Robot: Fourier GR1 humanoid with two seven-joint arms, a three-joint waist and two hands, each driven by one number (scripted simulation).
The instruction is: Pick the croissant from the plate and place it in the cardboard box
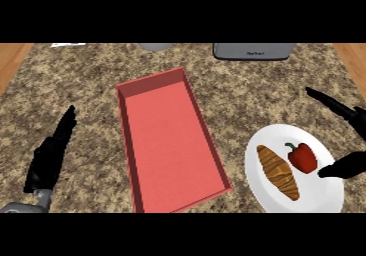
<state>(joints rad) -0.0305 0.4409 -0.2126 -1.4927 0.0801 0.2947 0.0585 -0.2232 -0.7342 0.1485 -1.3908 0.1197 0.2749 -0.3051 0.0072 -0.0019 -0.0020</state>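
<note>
Hovering with right hand [353, 165] spread wide at plate [278, 136] bearing croissant [278, 171] and pepper [302, 157], resting left hand [49, 155] open beside box [171, 145].

Right hand [356, 117] — palm beyond the view's edge.

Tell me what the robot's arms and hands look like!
Both hands are black, with long, thin, pointy fingers. The left hand joins a smooth grey arm with a rounded end. The right hand is black too, but its arm is outside the picture. No cables or markings show.
</note>
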